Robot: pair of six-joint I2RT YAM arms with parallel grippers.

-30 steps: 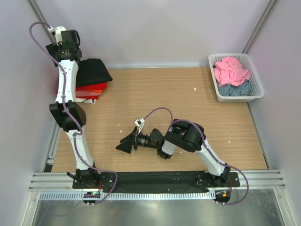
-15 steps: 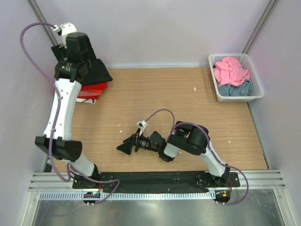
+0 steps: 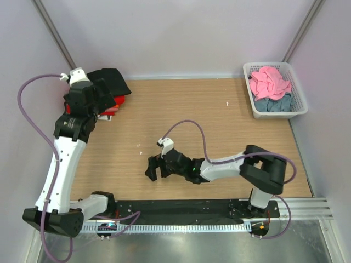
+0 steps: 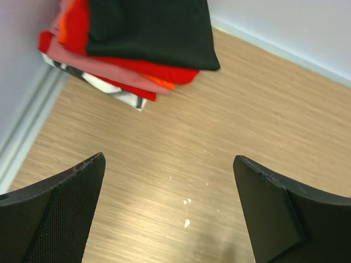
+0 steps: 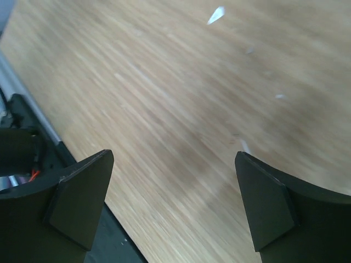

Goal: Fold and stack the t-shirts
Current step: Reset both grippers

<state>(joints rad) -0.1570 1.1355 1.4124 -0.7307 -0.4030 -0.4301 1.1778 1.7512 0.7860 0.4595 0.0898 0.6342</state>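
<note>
Right: both sets of jaws fully spread, nothing in either. Left gripper hangs just short of the folded stack in the far-left corner, black shirt on top, not touching. Right gripper sits low over bare table near centre, pointing left. Unfolded pink shirt and grey-blue shirt lie in the basket at far right, its long axis running front to back. My read: right arm is nearer, but it has to swing round first.
</note>
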